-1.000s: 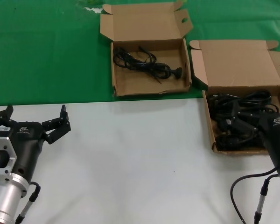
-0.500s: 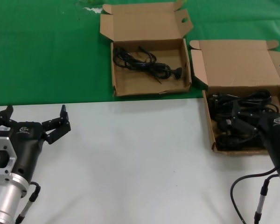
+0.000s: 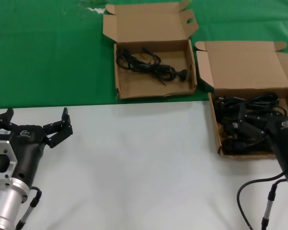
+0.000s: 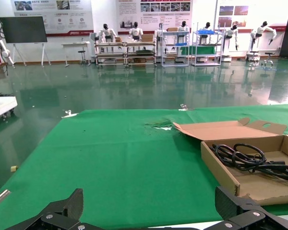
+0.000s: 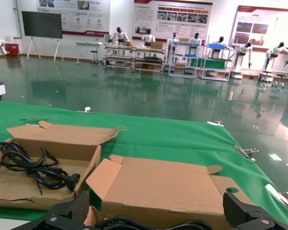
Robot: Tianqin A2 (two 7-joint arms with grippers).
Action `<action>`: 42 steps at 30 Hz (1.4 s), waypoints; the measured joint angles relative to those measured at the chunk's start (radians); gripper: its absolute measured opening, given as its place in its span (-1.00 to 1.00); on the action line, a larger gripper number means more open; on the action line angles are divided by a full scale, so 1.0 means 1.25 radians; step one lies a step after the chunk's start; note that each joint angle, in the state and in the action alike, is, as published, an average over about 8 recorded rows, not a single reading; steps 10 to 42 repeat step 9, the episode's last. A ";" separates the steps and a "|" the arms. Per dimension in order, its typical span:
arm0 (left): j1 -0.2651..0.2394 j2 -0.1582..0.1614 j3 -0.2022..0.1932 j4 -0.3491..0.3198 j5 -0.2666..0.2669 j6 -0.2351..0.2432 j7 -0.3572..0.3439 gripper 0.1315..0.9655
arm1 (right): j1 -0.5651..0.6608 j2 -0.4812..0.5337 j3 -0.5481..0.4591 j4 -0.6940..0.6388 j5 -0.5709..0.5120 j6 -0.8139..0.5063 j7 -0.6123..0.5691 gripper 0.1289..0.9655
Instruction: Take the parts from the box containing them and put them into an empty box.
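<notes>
From the head view we see a table split in two: a green cloth (image 3: 43, 52) covers the far half and a white surface (image 3: 144, 167) the near half. On the cloth, centre-far, sits the nearly square box (image 3: 153, 72) with its lid open toward the far side; one cable bundle (image 3: 149, 64) lies inside it. To its right, straddling the edge of the cloth, stands the wider-lidded box (image 3: 249, 72), crowded with a pile of black cables (image 3: 247, 115). The two boxes stand just beside each other, and nothing lies between them. Our right gripper (image 3: 249, 130) reaches from the near right corner into the wider-lidded box, its black body covering the near right part of the pile; its fingers are apart and not holding a cable. Our left gripper (image 3: 36, 125) hovers over the white surface at the near left, well apart from both boxes, fingers spread and empty.

In the left wrist view we see the spread fingertips (image 4: 67, 211) at the frame edge, the cloth beyond, and the nearly square box with its single bundle.

In the right wrist view we see both boxes side by side, the wider lid folded back open just before the camera, and cables (image 5: 149, 224) between the two finger tips (image 5: 69, 213).
</notes>
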 joint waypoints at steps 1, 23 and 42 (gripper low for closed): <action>0.000 0.000 0.000 0.000 0.000 0.000 0.000 1.00 | 0.000 0.000 0.000 0.000 0.000 0.000 0.000 1.00; 0.000 0.000 0.000 0.000 0.000 0.000 0.000 1.00 | 0.000 0.000 0.000 0.000 0.000 0.000 0.000 1.00; 0.000 0.000 0.000 0.000 0.000 0.000 0.000 1.00 | 0.000 0.000 0.000 0.000 0.000 0.000 0.000 1.00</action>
